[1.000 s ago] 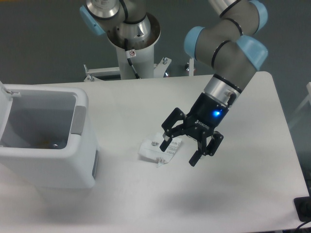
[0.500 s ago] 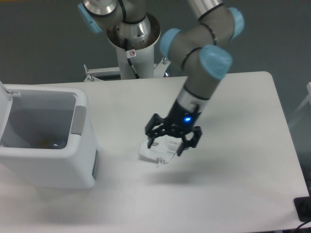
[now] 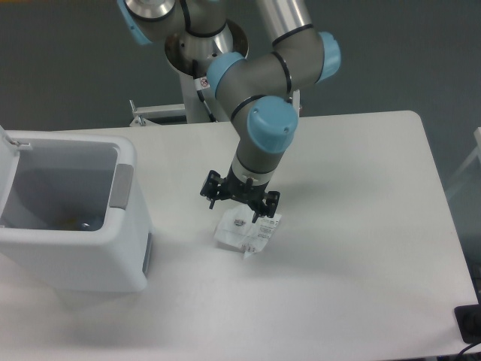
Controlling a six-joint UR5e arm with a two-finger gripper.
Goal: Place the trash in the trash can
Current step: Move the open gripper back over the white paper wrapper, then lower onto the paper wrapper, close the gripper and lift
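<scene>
A: Start with the big things. What carries it all?

B: A white tabletop (image 3: pixel 353 248). At its left edge stands the trash can (image 3: pixel 128 226), lid swung back, mouth open upward. Something small and dim lies at the bottom; I cannot tell what it is.

A: And the arm?

B: The arm (image 3: pixel 267 83) reaches down from the rear mount to the middle of the tabletop. Its pincer (image 3: pixel 239 201) hangs just above the wrapper (image 3: pixel 244 235), fingers spread and holding nothing.

A: Where is the wrapper relative to the can?

B: Flat on the tabletop, to the right of the can and apart from it. No bottle is on view on the tabletop.

A: So the step is the pick. How to do it well?

B: I would judge: come straight down with the fingers straddling a raised crease, since a flat sheet gives little to grip. Close fully before lifting, then lift high enough to pass over the can's rim.
</scene>
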